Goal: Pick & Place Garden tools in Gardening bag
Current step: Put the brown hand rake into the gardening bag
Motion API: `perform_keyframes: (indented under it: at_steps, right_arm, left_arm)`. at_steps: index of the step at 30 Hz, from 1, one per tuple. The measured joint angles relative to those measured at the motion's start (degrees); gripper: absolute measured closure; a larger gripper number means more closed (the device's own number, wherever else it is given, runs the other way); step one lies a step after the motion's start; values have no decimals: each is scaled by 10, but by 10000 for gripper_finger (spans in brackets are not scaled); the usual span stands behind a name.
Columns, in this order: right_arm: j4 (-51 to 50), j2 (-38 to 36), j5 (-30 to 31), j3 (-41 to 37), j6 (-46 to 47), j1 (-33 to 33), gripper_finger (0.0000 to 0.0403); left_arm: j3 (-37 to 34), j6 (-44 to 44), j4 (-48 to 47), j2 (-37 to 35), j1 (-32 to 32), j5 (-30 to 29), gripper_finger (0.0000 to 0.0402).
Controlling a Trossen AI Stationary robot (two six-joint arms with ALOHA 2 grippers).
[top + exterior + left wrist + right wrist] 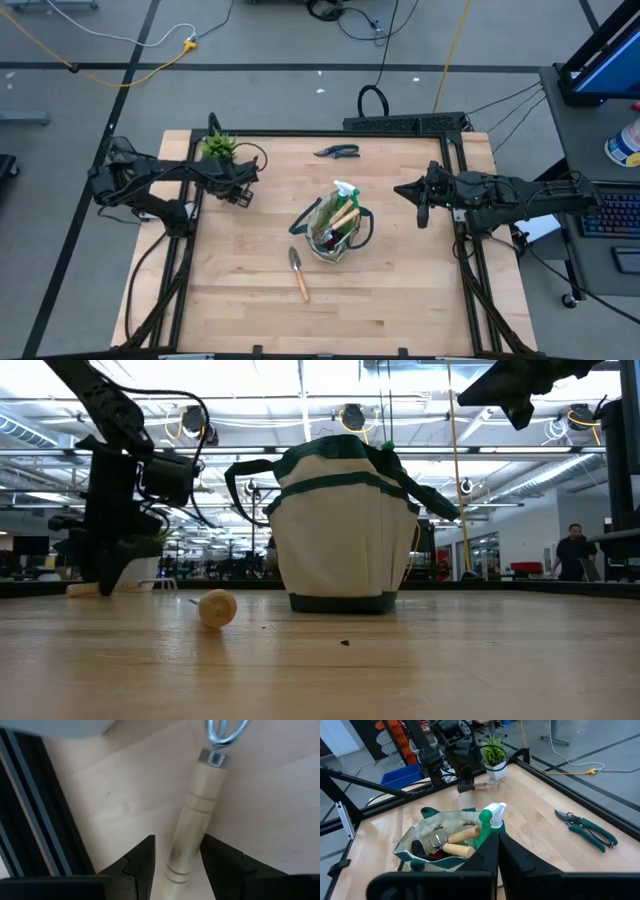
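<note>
The beige gardening bag (335,228) with green trim stands mid-table. It holds wooden-handled tools and a green spray bottle (489,822). A trowel (298,272) lies flat on the table near the bag. Dark pruning shears (337,152) lie at the far side. A wooden-handled hand rake (192,825) lies by the potted plant (218,147). My left gripper (177,862) is open, low over the rake's handle, one finger on each side. My right gripper (420,205) is shut and empty, raised to the right of the bag. My left gripper's open fingers (142,862) stand on either side of the hand rake's wooden handle (182,855), near its free end. They point down and lie across it. Whether they touch it I cannot tell. The rake lies flat on the table.
The potted plant stands in the far left corner, close beside my left gripper. A black frame rail (190,215) runs along the table's left edge next to the rake. There is free tabletop to the right of the bag and along the near edge.
</note>
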Motion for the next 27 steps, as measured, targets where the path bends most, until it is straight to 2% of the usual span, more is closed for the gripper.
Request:
perform_keyframes:
  at_steps: [10, 13, 18, 24, 27]
  right_arm:
    - [0, 1, 0, 0, 11, 0, 403]
    - [0, 1, 0, 0, 13, 0, 403]
    - [0, 1, 0, 0, 13, 0, 403]
    - [52, 7, -3, 0, -5, 1, 403]
    - [93, 17, -12, 0, -29, 4, 403]
  left_arm:
    - [-16, 4, 31, -2, -2, 12, 243]
    - [-16, 9, 33, -1, -2, 21, 266]
    - [-17, 24, 33, -1, -2, 38, 333]
    - [-16, 34, 23, -1, -12, 67, 333]
    - [-2, 37, 8, -7, -28, 111, 333]
